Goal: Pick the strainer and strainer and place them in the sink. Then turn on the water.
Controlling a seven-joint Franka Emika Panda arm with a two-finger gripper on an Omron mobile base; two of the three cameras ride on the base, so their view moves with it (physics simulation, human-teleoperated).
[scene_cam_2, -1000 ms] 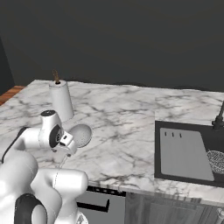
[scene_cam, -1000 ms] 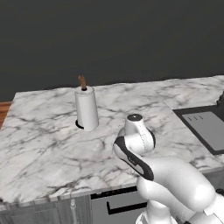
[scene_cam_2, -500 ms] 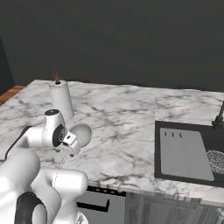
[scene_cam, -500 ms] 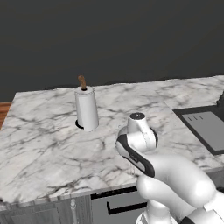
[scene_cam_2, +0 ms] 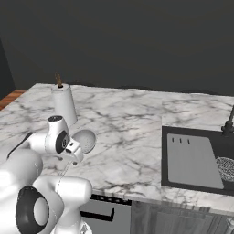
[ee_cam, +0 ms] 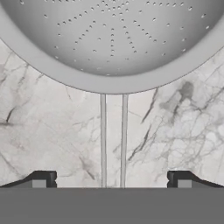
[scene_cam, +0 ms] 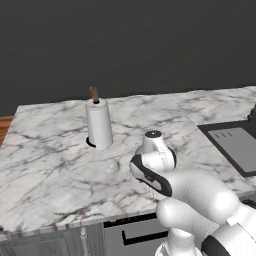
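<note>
While the gripper (ee_cam: pixel 112 179) hangs over the marble counter (scene_cam: pixel 55 165) with its jaws spread wide and holding nothing, the strainer (ee_cam: pixel 112 39) lies directly below it in the hand view. Its round perforated bowl takes up the upper part of that view, and its thin two-wire handle runs down the middle, between the two dark fingertips (ee_cam: pixel 43 178) with bare marble on either side. Whether the tips touch the counter cannot be told.

From the right base view this strainer (scene_cam_2: pixel 84 140) sits on the counter just beside the arm's wrist, not far from the front edge. A white paper towel roll (scene_cam_2: pixel 64 105) stands upright behind it, near but apart, toward the counter's back left corner. Between the strainer and the sink (scene_cam_2: pixel 201 135) lies a wide stretch of open marble.

The sink is recessed at the right end of the counter, with a flat grey drainboard panel (scene_cam_2: pixel 191 161) on its left side and a black tap (scene_cam_2: pixel 228 123) at its far edge. A second strainer (scene_cam_2: pixel 226 167) rests inside the basin, at the picture's right border.
</note>
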